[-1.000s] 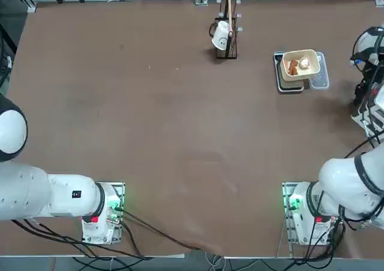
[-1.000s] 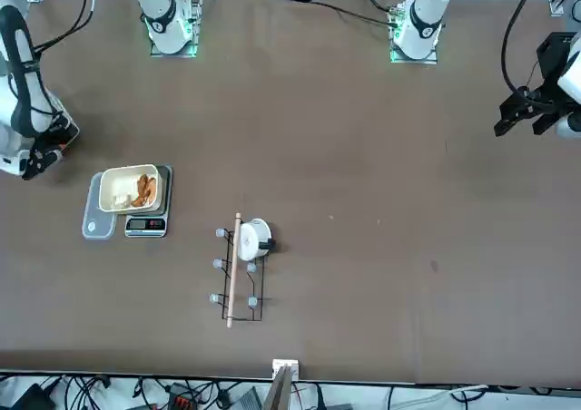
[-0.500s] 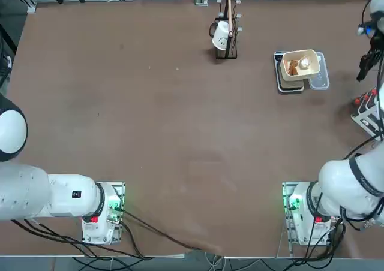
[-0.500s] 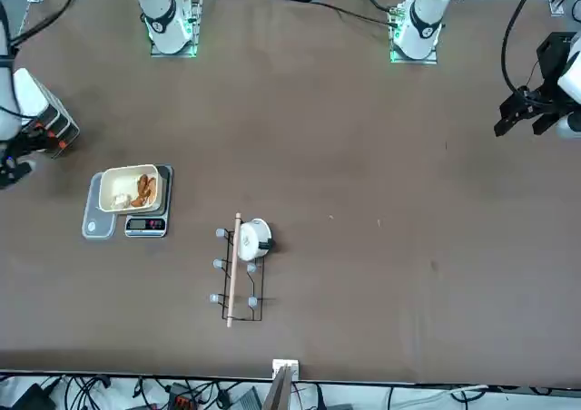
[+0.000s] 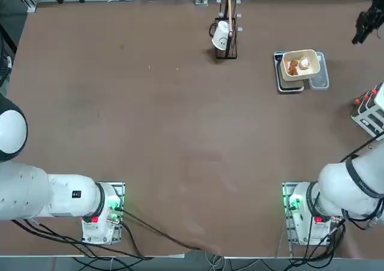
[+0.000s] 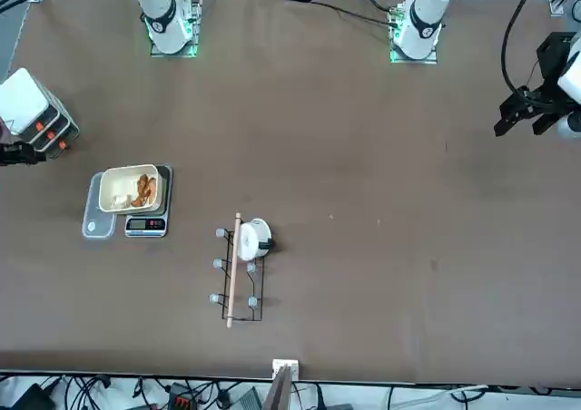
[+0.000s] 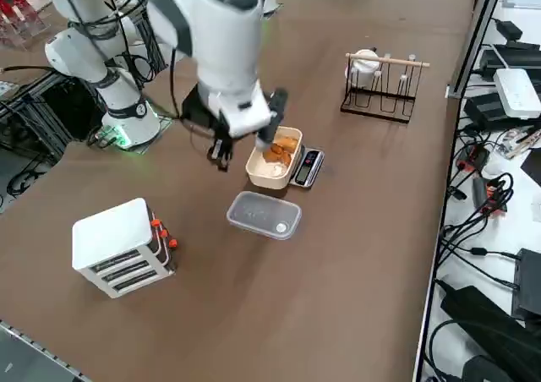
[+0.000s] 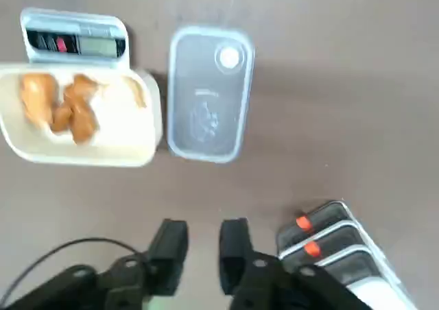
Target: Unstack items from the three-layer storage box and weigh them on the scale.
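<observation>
The three-layer storage box (image 7: pixel 118 247), white with grey shelves and red-orange tabs, stands at the table's right edge (image 5: pixel 371 112). The scale (image 7: pixel 309 167) carries a cream tub (image 7: pixel 272 177) that holds the items: brown lumpy pieces (image 8: pixel 65 104) and a pale roundish one (image 5: pixel 305 62). My right gripper (image 8: pixel 202 245) hovers above the table between the storage box (image 8: pixel 336 245) and the tub, close to neither. Its fingers stand a little apart, open, with nothing between them.
A clear plastic tray (image 7: pixel 264 215) lies beside the scale, on the storage box's side. A dark wire stand with a white cup (image 5: pixel 225 34) sits near the far edge, left of the scale. Cables and devices line the floor past the table's far edge.
My right gripper has lifted off the storage box and swung towards the far side of the table. Its fingers have parted from shut. The storage box's white top now shows uncovered.
</observation>
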`<state>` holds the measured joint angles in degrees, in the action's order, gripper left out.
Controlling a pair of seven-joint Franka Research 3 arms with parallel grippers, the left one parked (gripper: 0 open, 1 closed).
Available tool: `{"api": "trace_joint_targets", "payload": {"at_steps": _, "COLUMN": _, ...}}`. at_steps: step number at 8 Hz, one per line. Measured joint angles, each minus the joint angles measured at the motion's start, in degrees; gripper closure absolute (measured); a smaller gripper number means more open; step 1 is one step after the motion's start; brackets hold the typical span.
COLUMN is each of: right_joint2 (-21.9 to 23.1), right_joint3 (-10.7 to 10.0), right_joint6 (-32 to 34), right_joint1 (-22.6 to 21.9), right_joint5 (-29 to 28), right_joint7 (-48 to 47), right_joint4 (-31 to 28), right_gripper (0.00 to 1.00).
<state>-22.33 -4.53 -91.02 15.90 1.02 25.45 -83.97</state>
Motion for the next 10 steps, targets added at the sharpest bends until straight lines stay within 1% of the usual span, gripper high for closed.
{"api": "trace_joint_targets", "payload": {"at_steps": 1, "right_joint2": 0.4, "right_joint3": 0.0, "right_joint6": 0.7, "right_joint1": -2.0, "right_joint5": 0.0, "right_joint7": -3.6, "right_joint4": 1.6, "right_gripper": 0.46}}
{"api": "trace_joint_targets", "payload": {"at_steps": 2, "right_joint2": 0.7, "right_joint3": 0.1, "right_joint6": 1.1, "right_joint1": -3.6, "right_joint5": -0.1, "right_joint7": -5.6, "right_joint4": 2.9, "right_gripper": 0.25}}
{"api": "trace_joint_targets", "payload": {"at_steps": 3, "right_joint2": 1.1, "right_joint3": 0.1, "right_joint6": 1.2, "right_joint1": -5.3, "right_joint5": -0.2, "right_joint7": -8.5, "right_joint4": 4.7, "right_gripper": 0.07}}
{"api": "trace_joint_targets", "payload": {"at_steps": 4, "right_joint2": 2.3, "right_joint3": 0.2, "right_joint6": 1.5, "right_joint1": -7.6, "right_joint5": -0.4, "right_joint7": -13.0, "right_joint4": 5.8, "right_gripper": 0.0}}
{"api": "trace_joint_targets", "payload": {"at_steps": 6, "right_joint2": 7.0, "right_joint3": 0.5, "right_joint6": 2.5, "right_joint1": -13.6, "right_joint5": -0.5, "right_joint7": -22.9, "right_joint4": 4.4, "right_gripper": 0.0}}
{"api": "trace_joint_targets", "payload": {"at_steps": 7, "right_joint2": 10.3, "right_joint3": 0.7, "right_joint6": 2.5, "right_joint1": -16.2, "right_joint5": -0.5, "right_joint7": -28.3, "right_joint4": 1.7, "right_gripper": 0.0}}
{"api": "trace_joint_targets", "payload": {"at_steps": 8, "right_joint2": 14.0, "right_joint3": 1.4, "right_joint6": 0.1, "right_joint1": -17.7, "right_joint5": -0.5, "right_joint7": -31.6, "right_joint4": -2.8, "right_gripper": 0.0}}
{"api": "trace_joint_targets", "payload": {"at_steps": 9, "right_joint2": 17.9, "right_joint3": 2.6, "right_joint6": -4.4, "right_joint1": -18.0, "right_joint5": -0.6, "right_joint7": -32.7, "right_joint4": -8.3, "right_gripper": 0.0}}
{"api": "trace_joint_targets", "payload": {"at_steps": 10, "right_joint2": 21.5, "right_joint3": 3.0, "right_joint6": -7.2, "right_joint1": -18.0, "right_joint5": -0.5, "right_joint7": -32.5, "right_joint4": -13.1, "right_gripper": 0.0}}
